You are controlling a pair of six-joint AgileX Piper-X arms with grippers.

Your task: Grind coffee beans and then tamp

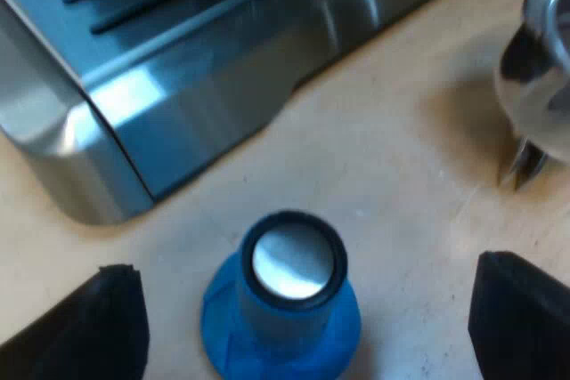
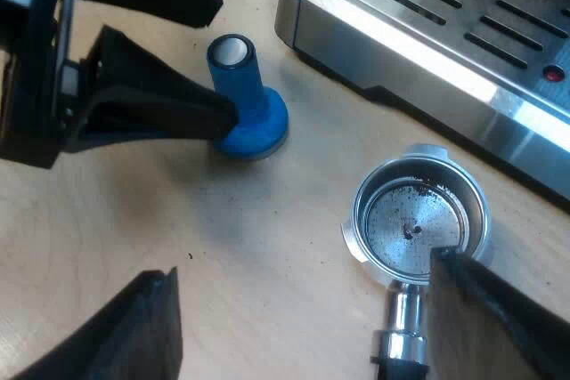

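Observation:
A blue tamper (image 1: 283, 304) with a silver top stands upright on the wooden table between the fingers of my left gripper (image 1: 303, 266). That gripper is open and no finger touches the tamper. In the right wrist view the tamper (image 2: 245, 100) stands with the left gripper (image 2: 223, 55) around it, one finger close to its base. The metal holder (image 2: 417, 220) lies loose on the table, its basket facing up with dark coffee specks inside. My right gripper (image 2: 301, 264) hangs open above the table, one finger over the holder's rim near the handle's neck.
The espresso machine's steel base with its slotted drip tray (image 1: 205, 68) stands just beyond the tamper, and its edge (image 2: 427, 51) runs close to the holder. The holder's basket (image 1: 543, 60) lies off to one side of the tamper. Bare wooden table (image 2: 267, 211) separates tamper and holder.

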